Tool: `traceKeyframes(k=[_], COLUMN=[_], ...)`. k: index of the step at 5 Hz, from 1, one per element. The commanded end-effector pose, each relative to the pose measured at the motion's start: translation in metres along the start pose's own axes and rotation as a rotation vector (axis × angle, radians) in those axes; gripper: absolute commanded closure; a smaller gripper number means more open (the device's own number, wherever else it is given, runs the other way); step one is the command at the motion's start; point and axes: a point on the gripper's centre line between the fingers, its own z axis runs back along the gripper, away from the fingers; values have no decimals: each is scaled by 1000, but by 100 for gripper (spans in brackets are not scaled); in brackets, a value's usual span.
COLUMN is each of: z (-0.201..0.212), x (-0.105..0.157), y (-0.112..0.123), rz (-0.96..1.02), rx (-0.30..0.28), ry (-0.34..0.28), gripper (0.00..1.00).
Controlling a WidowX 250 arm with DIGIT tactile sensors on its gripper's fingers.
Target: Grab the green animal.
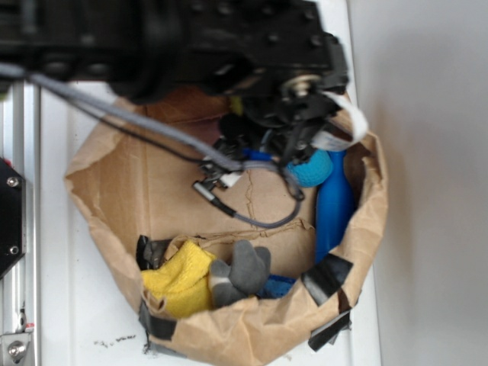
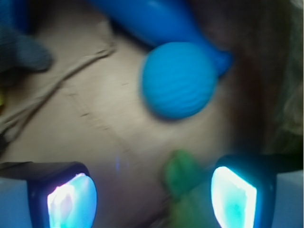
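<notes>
Above the brown paper-lined floor of the bag, your gripper has its jaws spread and empty, with the fuzzy green plush animal between them, close against the right-hand finger, near the teal dimpled ball.

Claw pointing down, its two fingers spread apart.

From my wrist view, bare cardboard floor lies open ahead of the left finger; the teal ball and blue pin lie at the top centre; the green animal sits against the right finger.
</notes>
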Motion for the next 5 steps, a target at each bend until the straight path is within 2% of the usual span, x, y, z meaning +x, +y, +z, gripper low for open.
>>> traceKeyframes(k=[1, 3, 5], z=[31, 5, 0], x=[2, 5, 3], y=[-12, 19, 34], rz=[-110, -36, -8], rx=[23, 97, 132], ry=[-59, 3, 15], gripper=[0, 0, 0])
